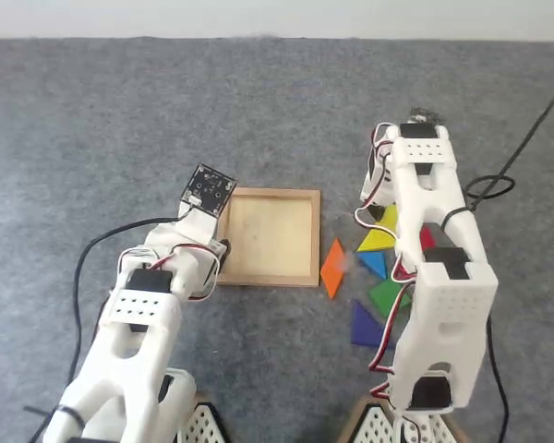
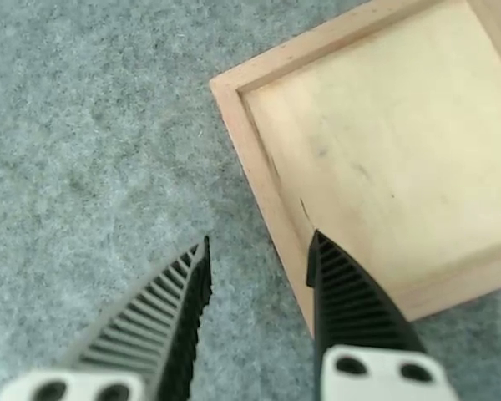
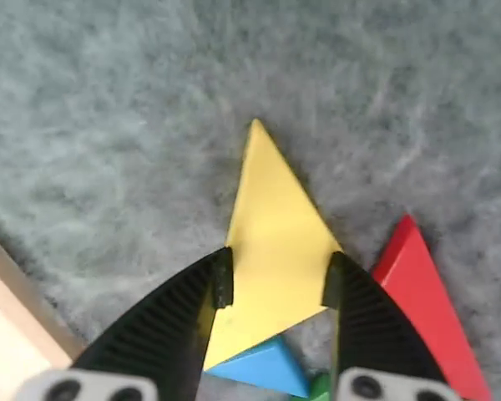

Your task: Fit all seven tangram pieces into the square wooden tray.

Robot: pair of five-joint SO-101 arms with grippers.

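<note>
Grey carpet; R gripper spread over yellow triangle.

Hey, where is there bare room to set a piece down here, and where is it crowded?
Bare: the wooden tray's whole floor, and the wide grey carpet beyond its far rim. Crowded: right of the tray, where the orange piece, yellow triangle, blue piece, green piece and purple piece cluster by the right arm.

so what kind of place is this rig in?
Likely a lab or hobby test bench: a grey carpet-like mat as work surface, two white arms side by side, and a square wooden tray with coloured tangram pieces beside it.
</note>
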